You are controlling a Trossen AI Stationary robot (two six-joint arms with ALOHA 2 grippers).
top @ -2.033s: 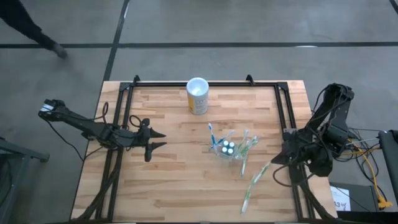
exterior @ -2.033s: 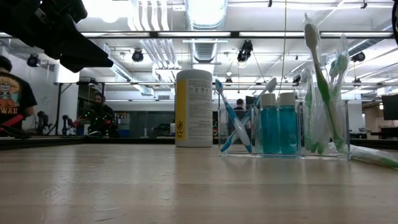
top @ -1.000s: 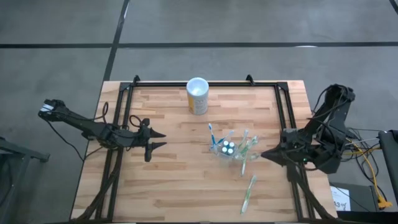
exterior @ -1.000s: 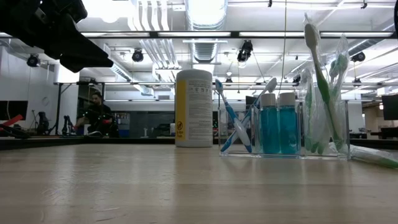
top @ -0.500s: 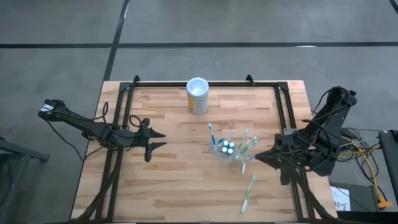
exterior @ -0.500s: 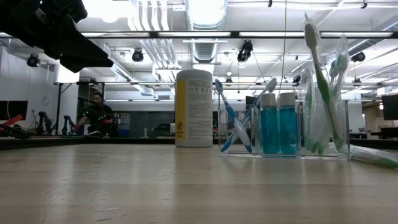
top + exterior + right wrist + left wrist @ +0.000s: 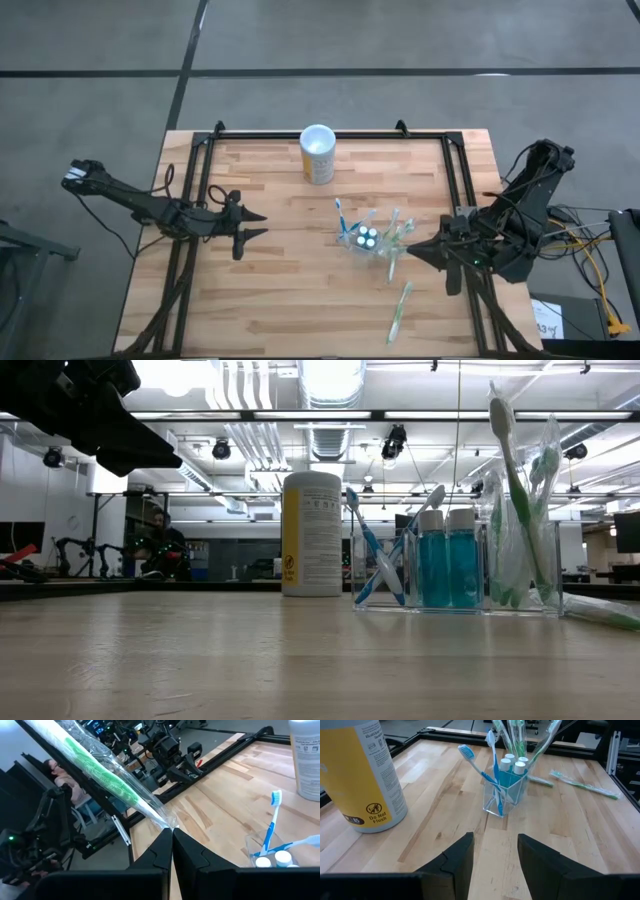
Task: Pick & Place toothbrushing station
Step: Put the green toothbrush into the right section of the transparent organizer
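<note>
The toothbrushing station is a clear holder standing on the wood at centre right. It holds blue toothbrushes, four blue white-capped bottles and wrapped green brushes, and also shows in the left wrist view and the low view. My right gripper is just right of it, shut on a green toothbrush in a clear wrapper. At the table's left side my left gripper hovers open, pointing toward the holder, with nothing between its fingers. My right gripper pinches one end of the wrapped green toothbrush between its two shut fingertips. The brush sticks out beyond the fingers, steeply across their line and slanting upward. It is lifted clear of the table.
A yellow canister with a white top stands near the far edge. Another wrapped green toothbrush lies on the wood near the front right. Black frame rails run along the table's sides. People show in the room beyond.
My right gripper, still shut on the wrapped brush, has moved a little toward the table's left, closer to the holder. The holder and the loose brush have stayed put.
</note>
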